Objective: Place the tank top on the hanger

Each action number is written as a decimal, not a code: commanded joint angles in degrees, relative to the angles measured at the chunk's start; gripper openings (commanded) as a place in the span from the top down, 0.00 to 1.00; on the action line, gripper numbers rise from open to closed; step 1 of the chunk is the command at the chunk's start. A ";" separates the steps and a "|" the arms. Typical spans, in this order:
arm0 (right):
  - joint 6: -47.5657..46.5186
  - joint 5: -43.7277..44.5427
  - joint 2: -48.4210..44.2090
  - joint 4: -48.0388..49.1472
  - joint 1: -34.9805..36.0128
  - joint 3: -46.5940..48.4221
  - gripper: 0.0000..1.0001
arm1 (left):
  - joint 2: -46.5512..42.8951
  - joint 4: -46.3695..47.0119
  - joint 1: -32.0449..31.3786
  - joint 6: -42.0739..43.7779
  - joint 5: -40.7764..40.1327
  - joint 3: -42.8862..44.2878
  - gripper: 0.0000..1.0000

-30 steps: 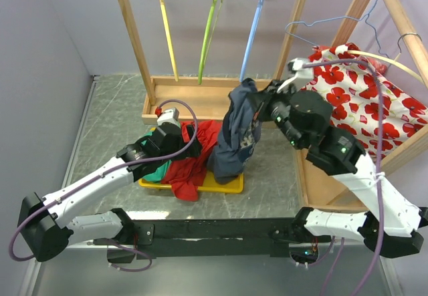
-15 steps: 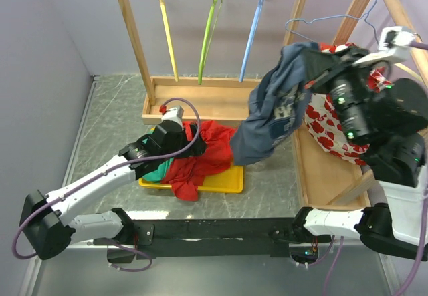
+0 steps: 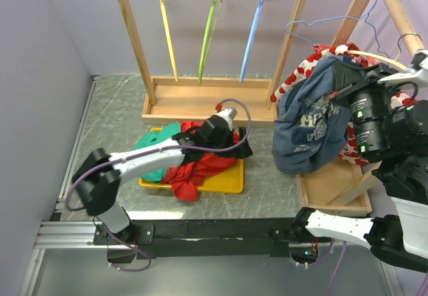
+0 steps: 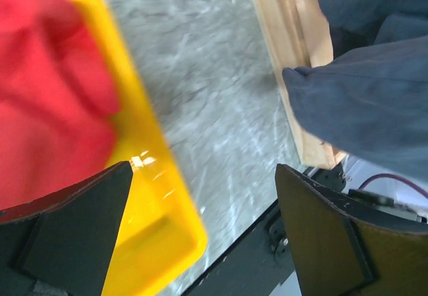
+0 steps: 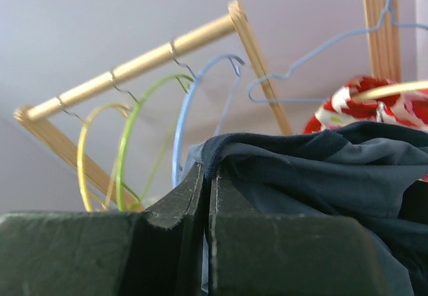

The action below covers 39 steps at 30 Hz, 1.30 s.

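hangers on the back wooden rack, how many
3: yellow hanger on the left, lime green hanger in the middle, light blue hanger on the right. None looks hidden.

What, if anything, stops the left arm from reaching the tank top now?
Probably nothing, so yes, it looks reachable. The open left claw faces the tank top, which hangs from the shut right claw, with only bare table between.
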 commanded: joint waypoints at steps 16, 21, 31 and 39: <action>7.82 -1.22 -6.10 -2.11 0.13 -12.39 1.00 | 26.49 7.79 -4.69 -5.03 7.54 17.41 0.01; 8.61 -2.10 -6.01 -2.55 0.21 -13.45 1.00 | 26.16 7.09 -4.60 -7.58 2.20 14.17 0.01; 9.75 -3.68 -6.98 -2.11 0.21 -16.61 1.00 | 13.52 1.11 2.25 -7.76 -8.01 -3.65 0.01; 10.37 -4.82 -6.19 -2.02 0.21 -17.84 1.00 | 5.25 -2.41 10.42 -6.88 -10.48 -14.91 0.01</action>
